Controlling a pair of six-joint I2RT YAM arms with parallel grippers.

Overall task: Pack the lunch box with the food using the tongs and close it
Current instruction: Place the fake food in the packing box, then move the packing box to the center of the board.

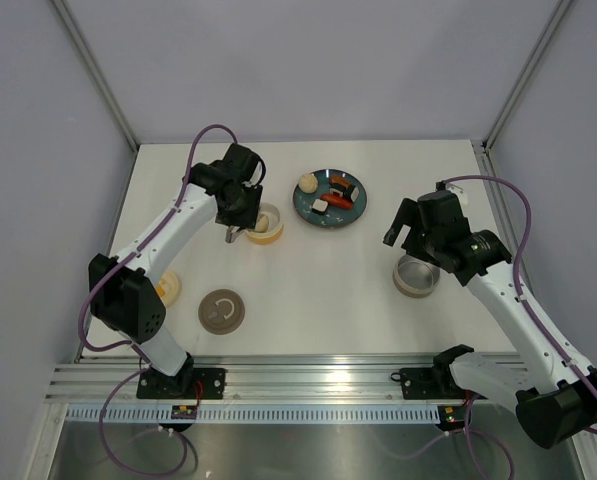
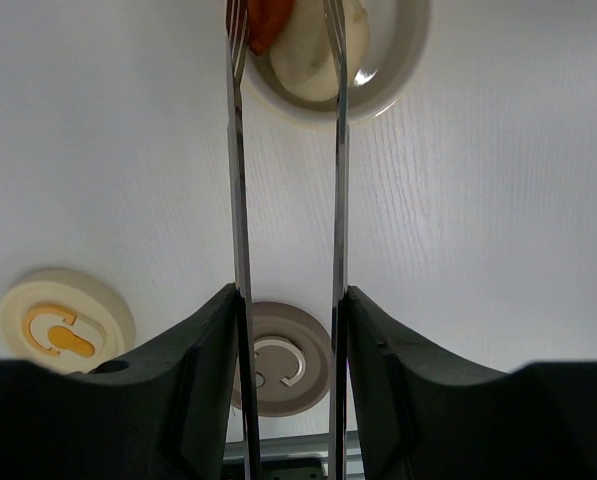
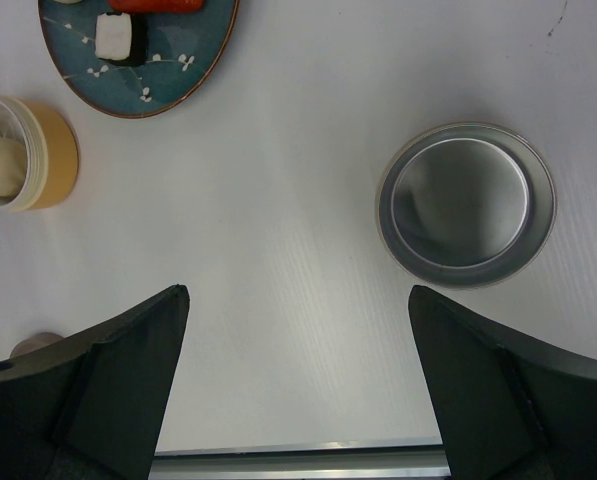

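My left gripper [image 2: 291, 300] is shut on the tongs [image 2: 237, 200], one silver arm against each finger. The arms stand apart, and their tips reach over the round yellow lunch box [image 1: 268, 228]. Inside the lunch box [image 2: 398, 70] lie a cream bun [image 2: 313, 50] and a red-orange sausage [image 2: 268, 20]; the sausage is beside the left tong tip. A teal plate [image 1: 313, 212] holds more food: a bun [image 1: 307, 183], a sausage [image 1: 338, 200] and two sushi bits [image 1: 321, 206]. At the right, my right gripper [image 3: 298, 290] is open and empty over bare table.
A round metal container [image 3: 468, 205] sits just ahead of the right gripper, at the right of the table [image 1: 416, 277]. A grey lid [image 1: 222, 311] and a cream lid with an orange mark [image 1: 168, 288] lie near the left arm's base.
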